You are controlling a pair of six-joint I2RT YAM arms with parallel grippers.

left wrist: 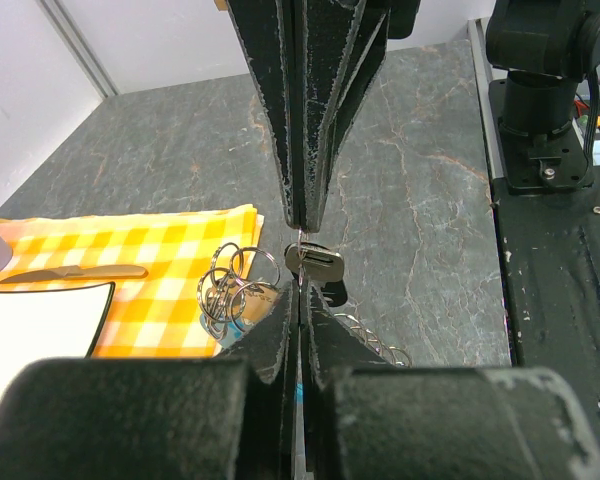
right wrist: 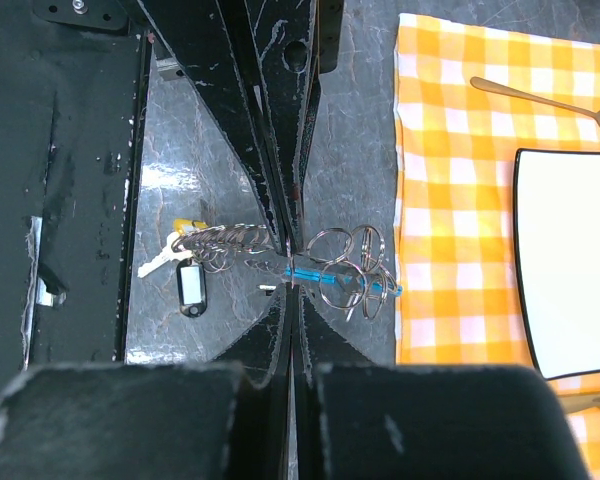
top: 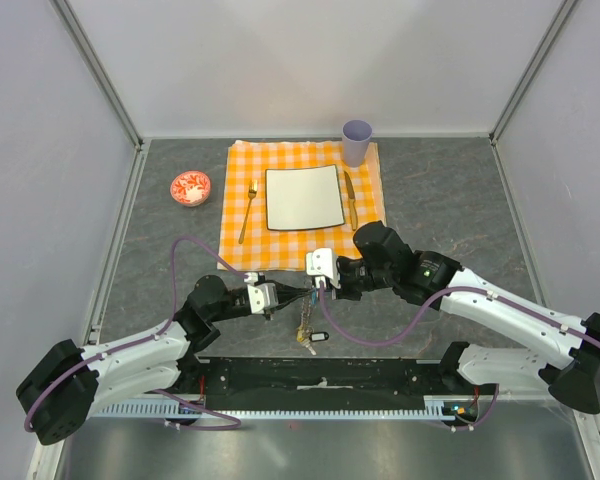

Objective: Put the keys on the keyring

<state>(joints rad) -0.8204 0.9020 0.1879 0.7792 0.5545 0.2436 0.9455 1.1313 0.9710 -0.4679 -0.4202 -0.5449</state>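
Note:
The keyring (right wrist: 342, 262) is a bunch of thin wire rings with a turquoise tag (right wrist: 352, 280), held well above the table between both grippers. It also shows in the left wrist view (left wrist: 235, 283). My left gripper (left wrist: 298, 292) is shut, with turquoise showing between its fingers. My right gripper (right wrist: 292, 286) is shut tip to tip against it, and a small silvery key (left wrist: 316, 262) sits at its fingertips. More keys (right wrist: 166, 260) and a black tag (right wrist: 190, 290) hang on a chain of rings (right wrist: 225, 242) and lie on the table. In the top view, the grippers (top: 270, 298) (top: 320, 275) meet above those keys (top: 305, 338).
An orange checked cloth (top: 242, 215) holds a white square plate (top: 304, 197), a gold fork (top: 249, 210) and a gold knife (top: 351, 198). A lilac cup (top: 357, 141) stands at its far right corner. A red-and-white bowl (top: 190, 187) sits to the left. The black base rail (top: 320, 380) runs along the near edge.

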